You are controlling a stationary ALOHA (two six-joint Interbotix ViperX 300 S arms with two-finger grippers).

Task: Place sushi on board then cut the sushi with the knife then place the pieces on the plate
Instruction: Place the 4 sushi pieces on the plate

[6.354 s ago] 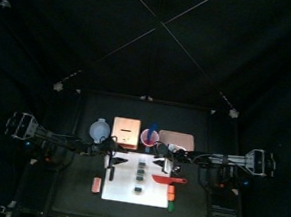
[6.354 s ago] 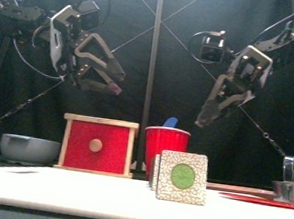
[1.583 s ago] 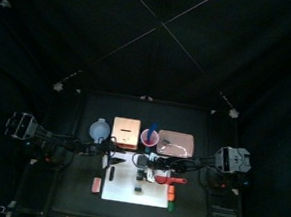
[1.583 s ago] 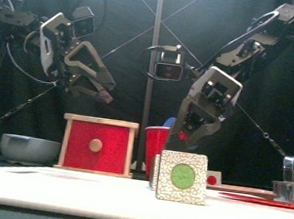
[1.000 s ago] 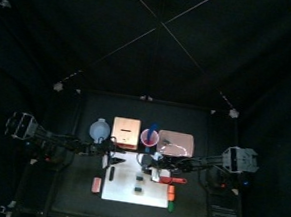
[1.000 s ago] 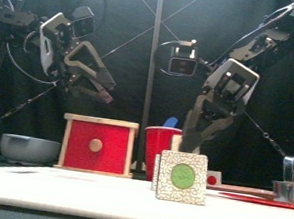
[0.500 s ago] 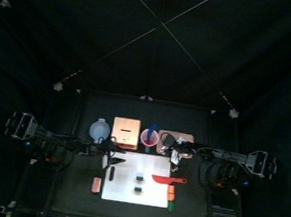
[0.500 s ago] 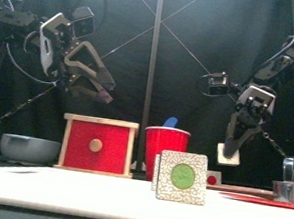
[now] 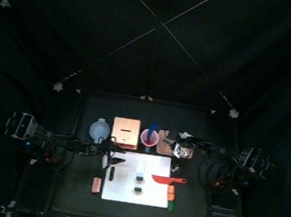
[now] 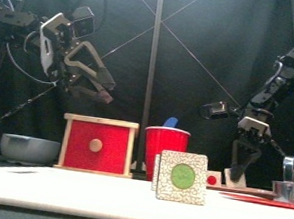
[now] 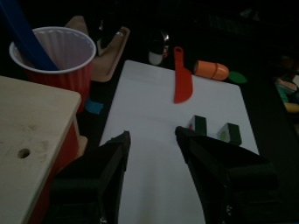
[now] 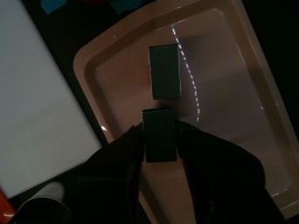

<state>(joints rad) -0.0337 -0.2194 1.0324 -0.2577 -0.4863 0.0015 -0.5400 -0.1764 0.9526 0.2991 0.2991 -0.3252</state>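
Dark green sushi piece (image 12: 160, 125) is clamped in my right gripper (image 12: 160, 138) over the pink tray (image 12: 233, 105), while my left gripper (image 11: 152, 136) hangs, jaws apart, above the white board (image 11: 146, 96).

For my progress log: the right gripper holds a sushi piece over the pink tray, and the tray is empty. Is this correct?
The pink tray is not empty: the right wrist view shows one sushi piece lying in it. The right gripper does hold another sushi piece over it.
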